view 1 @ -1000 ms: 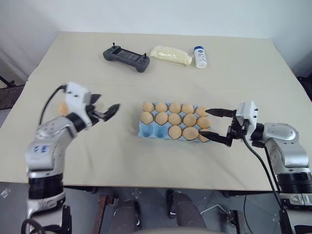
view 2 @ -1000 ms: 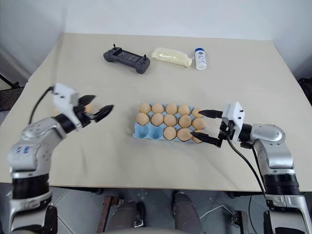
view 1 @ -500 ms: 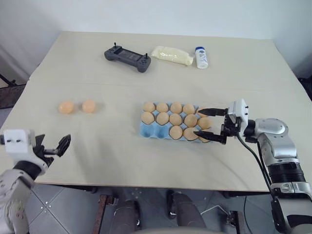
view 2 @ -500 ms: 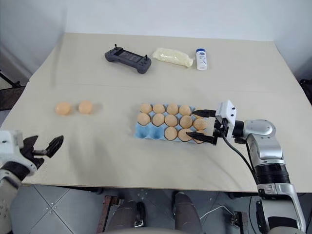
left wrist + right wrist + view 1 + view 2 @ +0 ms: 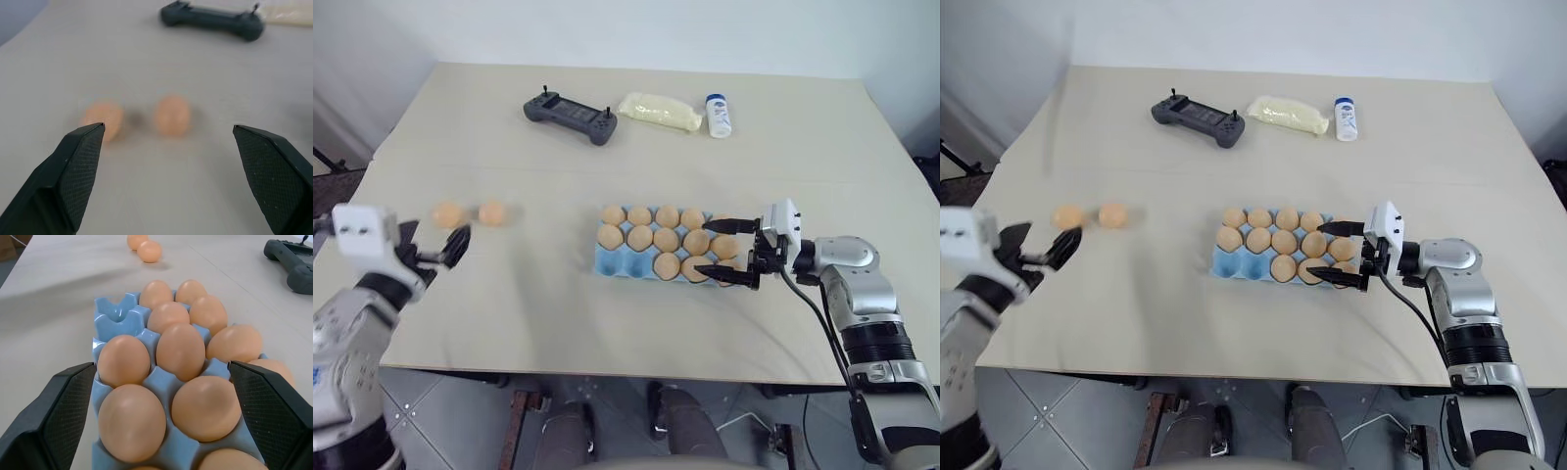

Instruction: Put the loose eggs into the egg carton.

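Left claw (image 5: pixel 438 251): we see it released, its two black fingers spread wide with nothing between them, hovering over the bench near the left edge, just short of the two loose eggs
Right claw (image 5: pixel 1337 253): we see it released too, one finger by the carton's far right corner and the other by its near right corner, so the right end of the carton sits between them; we cannot tell whether either finger touches it
Loose eggs: two lie on the bare bench toward the left edge, side by side and just apart, the outer egg (image 5: pixel 448 213) nearer the edge and the inner egg (image 5: pixel 491 212) beside it; we count only these two outside the carton
Egg carton (image 5: pixel 609 262): light blue, lying flat near the middle of the bench, toward the front edge; most cups hold tan eggs, and the two cups at its near left corner are empty
Controller (image 5: pixel 568 116): dark grey, toward the far edge, left of centre
Pale packet (image 5: pixel 656 110): just right of the controller
White bottle (image 5: pixel 716 115): blue cap, beside the packet
Bench (image 5: pixel 803 147): a plain beige top carries it all
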Motion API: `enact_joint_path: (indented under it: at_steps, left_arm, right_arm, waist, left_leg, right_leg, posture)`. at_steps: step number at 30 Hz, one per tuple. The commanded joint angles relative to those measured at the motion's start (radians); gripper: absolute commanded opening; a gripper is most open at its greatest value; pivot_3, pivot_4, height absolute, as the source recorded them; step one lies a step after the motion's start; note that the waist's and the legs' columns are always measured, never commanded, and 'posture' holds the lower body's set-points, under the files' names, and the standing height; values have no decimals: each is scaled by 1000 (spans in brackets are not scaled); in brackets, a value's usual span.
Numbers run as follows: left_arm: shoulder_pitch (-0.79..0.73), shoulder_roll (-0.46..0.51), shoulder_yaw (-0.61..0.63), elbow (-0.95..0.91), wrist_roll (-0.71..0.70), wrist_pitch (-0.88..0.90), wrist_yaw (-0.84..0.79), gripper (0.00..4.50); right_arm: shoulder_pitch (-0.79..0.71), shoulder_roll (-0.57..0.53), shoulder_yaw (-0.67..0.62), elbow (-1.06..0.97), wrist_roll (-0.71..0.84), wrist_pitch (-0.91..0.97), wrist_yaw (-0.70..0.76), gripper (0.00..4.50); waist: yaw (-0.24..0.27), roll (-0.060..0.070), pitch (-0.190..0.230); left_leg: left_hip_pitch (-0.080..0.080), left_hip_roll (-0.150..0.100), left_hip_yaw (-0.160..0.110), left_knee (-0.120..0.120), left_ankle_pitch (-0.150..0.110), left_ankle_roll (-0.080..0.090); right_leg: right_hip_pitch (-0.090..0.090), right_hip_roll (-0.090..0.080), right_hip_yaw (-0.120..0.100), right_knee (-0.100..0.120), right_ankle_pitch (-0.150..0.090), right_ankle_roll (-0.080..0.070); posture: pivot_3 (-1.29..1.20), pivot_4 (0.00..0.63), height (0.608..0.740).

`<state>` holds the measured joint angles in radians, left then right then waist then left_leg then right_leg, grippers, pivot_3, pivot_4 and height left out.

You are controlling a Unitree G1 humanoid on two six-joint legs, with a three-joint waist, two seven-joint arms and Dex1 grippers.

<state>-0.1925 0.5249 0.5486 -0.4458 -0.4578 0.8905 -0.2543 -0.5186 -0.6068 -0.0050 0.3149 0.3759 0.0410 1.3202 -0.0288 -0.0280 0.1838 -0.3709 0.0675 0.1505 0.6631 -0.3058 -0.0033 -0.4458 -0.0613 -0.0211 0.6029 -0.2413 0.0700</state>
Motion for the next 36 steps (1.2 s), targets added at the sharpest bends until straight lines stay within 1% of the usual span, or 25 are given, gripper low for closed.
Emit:
enact_joint_path:
  at_steps: [1, 7, 13, 23, 28, 31, 32, 36]
  left_arm:
    - [-78, 24, -79, 90, 35, -25, 7, 4473]
    - [-242, 29, -169, 319, 113, -108, 29, 4473]
    - [-354, 33, -209, 527, 171, -196, 28, 4473]
    - [-437, 2, -290, 721, 204, -288, -32, 4473]
    - [-470, 3, -317, 810, 215, -285, -55, 4473]
    - [-472, 2, -319, 827, 221, -302, -54, 3881]
    - [-470, 4, -323, 828, 226, -297, -51, 3597]
    - [-460, 3, -327, 827, 235, -306, -53, 2236]
  right_arm:
    - [16, -13, -25, -42, 14, -7, -2, 4500]
    - [57, -29, -41, -78, 14, 1, -28, 4500]
    - [84, -41, -52, -101, 19, 8, -47, 4500]
    - [91, -39, -52, -103, 16, 8, -59, 4500]
    - [91, -41, -54, -97, 15, 4, -59, 4500]
    - [95, -43, -57, -97, 14, 2, -60, 4500]
    - [97, -44, -57, -98, 14, 1, -61, 4500]
    - [100, -46, -58, -98, 13, 1, -63, 4500]
  waist:
    - [-1, 0, 0]
    - [0, 0, 0]
    - [-2, 0, 0]
    - [1, 0, 0]
    - [1, 0, 0]
    - [0, 0, 0]
    - [0, 0, 0]
    - [2, 0, 0]
  left_leg:
    - [0, 0, 0, 0, 1, 2]
    - [0, 3, 2, -1, 0, -1]
    - [0, 2, 3, -1, 1, -1]
    - [0, 1, 3, 0, 1, -1]
    - [1, 1, 3, 0, 1, -1]
    - [0, 1, 3, 0, 1, -1]
    - [0, 1, 3, 0, 1, -1]
    - [0, 1, 3, 0, 1, -1]
  right_leg:
    - [0, 0, 0, 0, 0, 0]
    - [-1, 1, -2, 0, 0, 0]
    - [-1, 1, -3, 1, 0, 0]
    - [-1, 0, -5, 1, 0, 0]
    - [-1, 1, -5, 2, 0, 0]
    - [-1, 1, -6, 2, 0, 1]
    - [-1, 1, -6, 2, 0, 0]
    - [-1, 0, -7, 2, 0, 1]
  posture:
    - [0, 150, 740]
    - [0, 150, 740]
    - [0, 150, 740]
    - [0, 150, 740]
    - [0, 150, 740]
    - [0, 150, 740]
    - [0, 150, 740]
    - [0, 150, 740]
